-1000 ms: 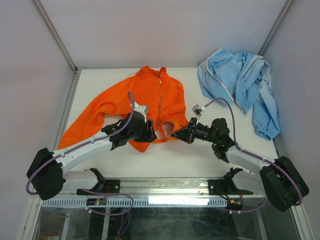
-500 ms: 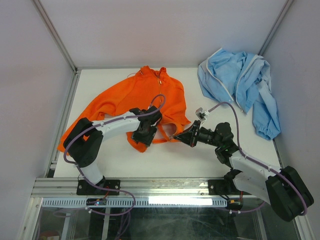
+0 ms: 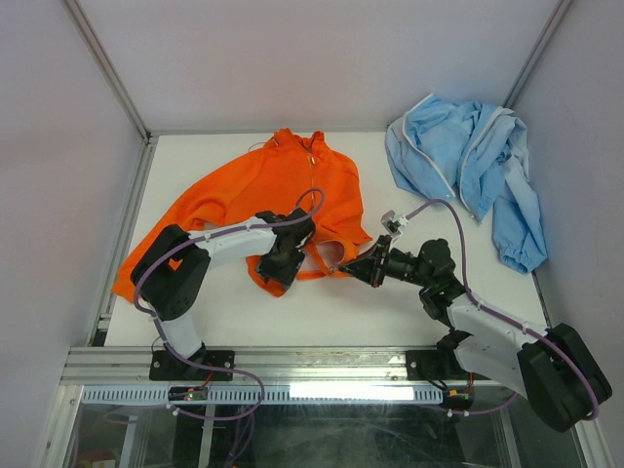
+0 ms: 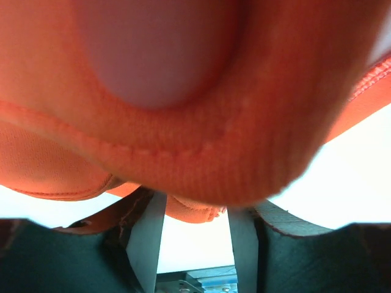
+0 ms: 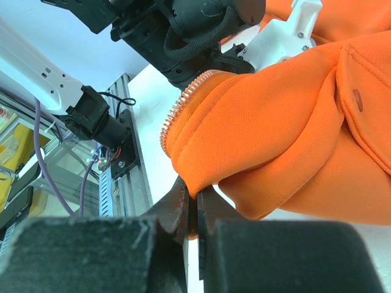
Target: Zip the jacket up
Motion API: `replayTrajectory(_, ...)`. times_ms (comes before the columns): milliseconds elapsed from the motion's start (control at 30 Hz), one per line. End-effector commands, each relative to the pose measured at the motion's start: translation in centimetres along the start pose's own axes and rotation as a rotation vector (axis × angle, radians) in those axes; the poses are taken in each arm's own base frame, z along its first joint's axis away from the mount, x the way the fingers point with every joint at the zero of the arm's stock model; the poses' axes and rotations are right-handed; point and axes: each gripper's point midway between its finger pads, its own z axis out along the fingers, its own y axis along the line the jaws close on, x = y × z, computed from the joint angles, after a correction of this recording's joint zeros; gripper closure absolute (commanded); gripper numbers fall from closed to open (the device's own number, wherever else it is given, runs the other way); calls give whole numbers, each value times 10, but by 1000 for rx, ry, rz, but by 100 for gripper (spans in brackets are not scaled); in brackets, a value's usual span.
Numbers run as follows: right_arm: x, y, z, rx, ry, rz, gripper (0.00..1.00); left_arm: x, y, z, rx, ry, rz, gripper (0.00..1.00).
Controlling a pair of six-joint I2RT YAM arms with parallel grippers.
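The orange jacket (image 3: 283, 185) lies spread on the white table, collar to the rear, its front open at the bottom hem. My left gripper (image 3: 281, 265) sits at the hem's left flap. In the left wrist view its fingers (image 4: 146, 235) stand apart, with a fold of orange jacket (image 4: 183, 159) just over the left gripper (image 4: 195, 204) tips. My right gripper (image 3: 363, 265) is shut on the hem's right flap. In the right wrist view the right gripper (image 5: 197, 194) pinches the jacket (image 5: 275, 122) edge, just below the zipper teeth (image 5: 183, 101).
A light blue garment with white trim (image 3: 468, 166) lies bunched at the back right. Grey walls and metal posts enclose the table (image 3: 322, 312). The metal rail with the arm bases (image 3: 322, 366) runs along the near edge.
The left arm has folded in, its elbow drawn up beside the jacket, and its gripper has shifted slightly left at the hem. The right gripper has held the hem nearly in place.
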Motion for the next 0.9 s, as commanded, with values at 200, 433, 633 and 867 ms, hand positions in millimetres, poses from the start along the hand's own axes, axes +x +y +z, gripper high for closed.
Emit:
replayTrajectory(200,-14,3,2,-5,-25,-50,100,24,-20,28,132,49,0,88)
replayTrajectory(433,-13,0,5,13,7,-19,100,-12,-35,-19,267,-178,-93,100)
replayTrajectory(633,-21,-2,8,24,-5,-40,100,-47,-46,-82,447,-458,-204,100)
replayTrajectory(867,-31,2,12,8,-17,-31,100,-78,-45,-151,648,-815,-315,100)
